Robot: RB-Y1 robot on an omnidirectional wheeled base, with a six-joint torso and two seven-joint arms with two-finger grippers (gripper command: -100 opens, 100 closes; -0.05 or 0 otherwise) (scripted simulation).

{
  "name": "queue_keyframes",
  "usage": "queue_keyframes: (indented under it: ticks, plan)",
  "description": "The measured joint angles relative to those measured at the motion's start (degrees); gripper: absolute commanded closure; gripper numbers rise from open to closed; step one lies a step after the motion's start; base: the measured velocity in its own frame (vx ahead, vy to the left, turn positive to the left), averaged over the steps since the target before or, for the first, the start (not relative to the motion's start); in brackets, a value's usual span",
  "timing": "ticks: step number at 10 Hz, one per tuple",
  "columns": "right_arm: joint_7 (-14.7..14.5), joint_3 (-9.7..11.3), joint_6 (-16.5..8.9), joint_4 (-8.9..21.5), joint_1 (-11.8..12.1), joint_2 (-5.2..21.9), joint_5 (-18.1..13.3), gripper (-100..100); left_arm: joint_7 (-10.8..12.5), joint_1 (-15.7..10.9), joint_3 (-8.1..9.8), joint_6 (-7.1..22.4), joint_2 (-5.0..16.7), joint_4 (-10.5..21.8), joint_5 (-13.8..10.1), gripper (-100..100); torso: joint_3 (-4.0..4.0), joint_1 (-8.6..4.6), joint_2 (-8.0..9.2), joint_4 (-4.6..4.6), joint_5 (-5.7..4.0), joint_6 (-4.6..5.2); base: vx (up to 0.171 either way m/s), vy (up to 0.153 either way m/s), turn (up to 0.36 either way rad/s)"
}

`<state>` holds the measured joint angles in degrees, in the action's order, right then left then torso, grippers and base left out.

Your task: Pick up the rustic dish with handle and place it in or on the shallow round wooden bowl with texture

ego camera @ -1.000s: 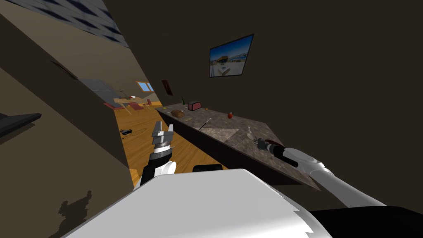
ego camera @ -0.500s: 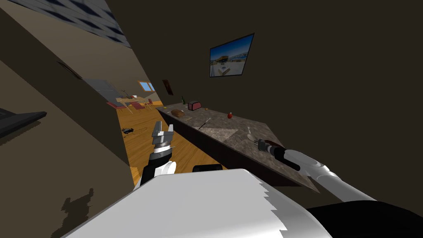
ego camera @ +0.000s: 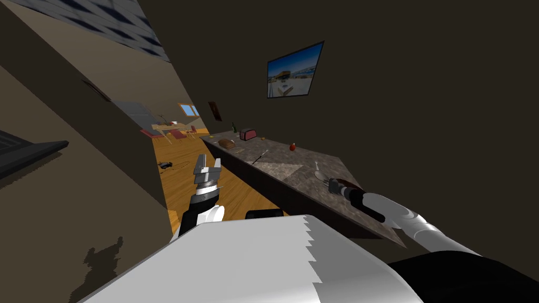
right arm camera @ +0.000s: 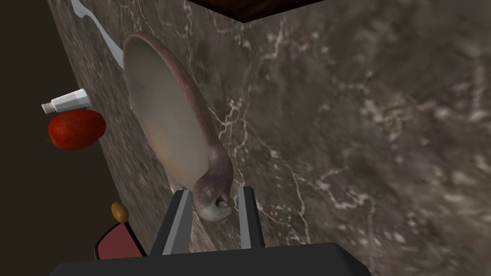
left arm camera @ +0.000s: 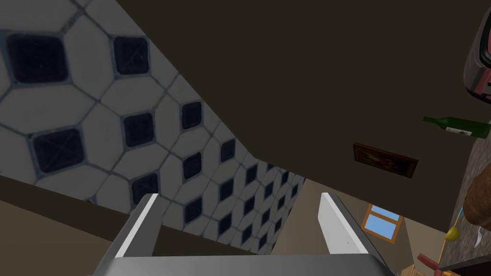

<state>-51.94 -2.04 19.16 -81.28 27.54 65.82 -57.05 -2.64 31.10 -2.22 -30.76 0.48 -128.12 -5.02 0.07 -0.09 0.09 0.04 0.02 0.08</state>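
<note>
a home, seen from its kitchen side: a long stone-topped table (ego camera: pixel 306 158) carries a red toaster (ego camera: pixel 248 134), a green bottle (ego camera: pixel 233 127), a loaf (ego camera: pixel 227 143) and an apple (ego camera: pixel 292 148). across the wood floor (ego camera: pixel 181 181) stands a dining table (ego camera: pixel 167 127) with red chairs (ego camera: pixel 179 135), and a framed picture (ego camera: pixel 295 70) hangs on the wall.

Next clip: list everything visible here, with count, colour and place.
dish: one, grey-brown, at the counter's near end
counter: one, dark marbled, along the wall
apple: one, red, on the counter beyond the dish
tube: one, white, beside the apple
toaster: one, red, counter's far end
bottle: one, green, beside the toaster
loaf: one, brown, near the toaster
picture: one, blue, on the wall
left gripper: one, grey, open above the floor
right gripper: one, grey, fingers shut on the dish's handle
</note>
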Motion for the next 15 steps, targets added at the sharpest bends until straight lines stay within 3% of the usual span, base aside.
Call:
queue_keyframes:
  ticks: [4, 5, 6, 7, 8, 10, 12, 15]
  plan:
    - [4.00, -0.47, -3.97, -6.08, 4.10, 0.91, -1.83, 100, 0.00, 0.00, 0.00, 0.00, 0.00, 0.00, 0.00, 0, 0.02, 0.04, 0.00, 0.03, 0.01, 0.00, -0.008, -0.032, 0.018]
    - [4.10, -0.48, -4.04, -6.21, 4.13, 0.92, -1.85, 0, 0.00, 0.00, 0.00, 0.00, 0.00, 0.00, 0.00, 0, 0.01, 0.10, -0.01, 0.03, 0.02, 0.00, 0.000, 0.000, 0.000]
    - [4.09, -0.48, -4.04, -6.19, 4.13, 0.92, -1.85, 100, 0.00, 0.00, 0.00, 0.00, 0.00, 0.00, 0.00, 0, 0.00, 0.14, -0.03, 0.02, 0.03, 0.00, -0.087, 0.016, -0.162]
    - [3.93, 0.11, -4.66, -7.01, 2.78, 1.97, -3.07, 100, 0.00, 0.00, 0.00, 0.00, -0.01, 0.00, 0.00, 0, 0.14, 0.24, 0.22, 0.09, 0.10, 0.03, -0.096, 0.030, -0.058]
    - [3.36, -0.61, -4.60, -7.39, 2.57, 2.36, -3.52, 100, 0.00, -0.01, -0.01, 0.00, -0.01, 0.00, 0.00, 0, 0.22, 0.32, 0.33, 0.12, 0.12, 0.02, -0.057, 0.021, -0.041]
    - [2.19, -2.23, -4.58, -9.64, 3.45, 4.17, -4.91, 100, 0.00, 0.00, 0.00, 0.00, -0.01, 0.00, 0.00, 0, 0.19, 0.31, 0.26, 0.13, 0.18, 0.03, -0.042, -0.003, -0.094]
    - [0.10, -3.47, -3.60, -10.23, 2.90, 5.34, -6.48, 100, 0.00, 0.00, 0.00, 0.00, 0.00, 0.00, 0.00, 0, 0.18, 0.20, 0.23, 0.12, 0.15, 0.02, -0.045, -0.029, -0.106]
    - [-2.12, -5.36, -2.99, -12.52, 3.53, 9.05, -9.11, 100, 0.00, 0.00, 0.00, 0.00, 0.00, 0.00, 0.00, 0, 0.17, 0.17, 0.23, 0.12, 0.15, 0.02, -0.035, -0.038, -0.095]
